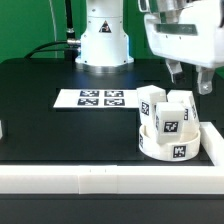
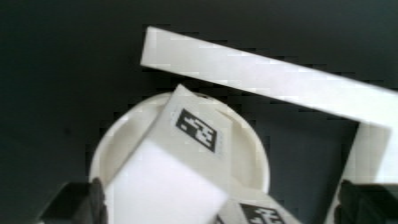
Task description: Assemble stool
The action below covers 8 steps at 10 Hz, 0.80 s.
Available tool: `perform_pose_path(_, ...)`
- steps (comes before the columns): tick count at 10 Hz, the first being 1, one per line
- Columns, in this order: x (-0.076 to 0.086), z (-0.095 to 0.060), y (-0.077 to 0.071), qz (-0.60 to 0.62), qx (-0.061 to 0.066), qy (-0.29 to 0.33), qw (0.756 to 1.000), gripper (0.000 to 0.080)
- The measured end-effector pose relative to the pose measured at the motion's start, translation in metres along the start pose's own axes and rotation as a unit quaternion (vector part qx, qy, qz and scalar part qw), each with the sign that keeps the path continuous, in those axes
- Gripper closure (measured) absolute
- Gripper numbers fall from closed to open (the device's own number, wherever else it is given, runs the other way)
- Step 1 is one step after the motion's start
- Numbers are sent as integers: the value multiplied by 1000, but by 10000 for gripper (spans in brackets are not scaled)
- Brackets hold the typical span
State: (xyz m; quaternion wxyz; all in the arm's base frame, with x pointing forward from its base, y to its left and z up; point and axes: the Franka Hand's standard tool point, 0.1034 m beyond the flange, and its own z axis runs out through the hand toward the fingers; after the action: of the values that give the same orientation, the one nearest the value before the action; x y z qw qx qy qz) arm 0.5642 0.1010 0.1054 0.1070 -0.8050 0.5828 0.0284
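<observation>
black table (image 1: 40,85) fills the scene, with the marker board (image 1: 101,98) lying flat near its middle. at the exterior view's right, the round seat (image 1: 170,147) sits in the corner of the white rail (image 1: 100,178), with tagged legs (image 1: 172,112) standing on it. above hangs the gripper (image 1: 190,78), fingers apart and holding nothing, well clear of the legs.
</observation>
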Motion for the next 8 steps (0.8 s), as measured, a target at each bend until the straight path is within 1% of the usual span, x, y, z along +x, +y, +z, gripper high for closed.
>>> perform_pose_path(1,1,-3,-3,-59,-3,1,998,150)
perform_pose_path(3,3,-8,-9,-143,-2,-4,990,150)
perform_pose_path(6,4,-7,-8,-245,-5,-2,969,150)
perform_pose_path(8,-1,-5,-7,-365,-25,10,931,150)
